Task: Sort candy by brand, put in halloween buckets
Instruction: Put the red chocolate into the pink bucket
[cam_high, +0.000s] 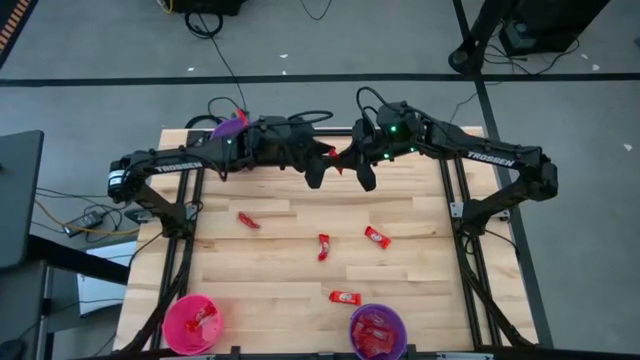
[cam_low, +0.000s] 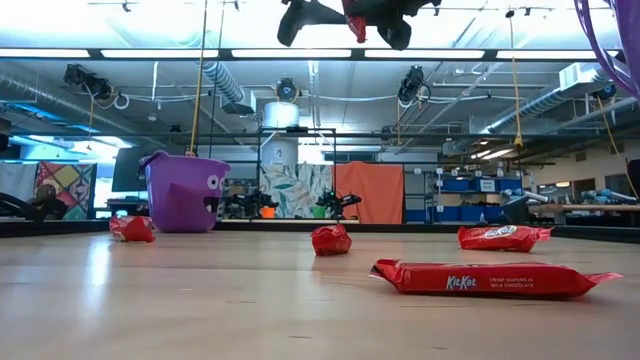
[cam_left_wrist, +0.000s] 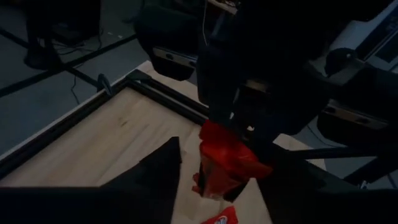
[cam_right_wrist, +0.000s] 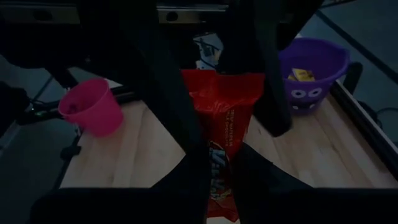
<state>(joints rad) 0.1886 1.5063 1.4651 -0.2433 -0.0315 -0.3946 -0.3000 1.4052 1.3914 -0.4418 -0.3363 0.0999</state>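
Note:
A red KitKat bar (cam_high: 340, 160) hangs in the air over the table's far middle, between both grippers. My right gripper (cam_right_wrist: 217, 158) is shut on it, coming from the table's right. My left gripper (cam_left_wrist: 224, 186) is open, coming from the left, with its fingers on either side of the bar's other end (cam_right_wrist: 221, 84). More red bars lie flat on the table (cam_high: 248, 220) (cam_high: 323, 245) (cam_high: 377, 237) (cam_high: 345, 297). A purple bucket (cam_high: 230, 125) stands at the far left with a yellow packet (cam_right_wrist: 301, 74) inside. A pink bucket (cam_high: 192, 322) and a second purple bucket (cam_high: 377, 330) stand at the near edge. My right gripper pinches one end of the red bar (cam_right_wrist: 217, 146) between its two fingers, coming roughly level from the table's right and lying along the bar. The bar is lifted clear of the table and sticks out toward my left gripper. My left gripper flanks the bar's free end (cam_left_wrist: 217, 177); whether its fingers touch it, I cannot tell.
The near purple bucket holds red bars (cam_high: 375, 328), and the pink bucket holds a red piece (cam_high: 203, 318). In the low view the loose bars (cam_low: 495, 278) (cam_low: 330, 240) (cam_low: 132, 228) lie spread over the wood. A black frame (cam_high: 455, 190) runs along the table's sides.

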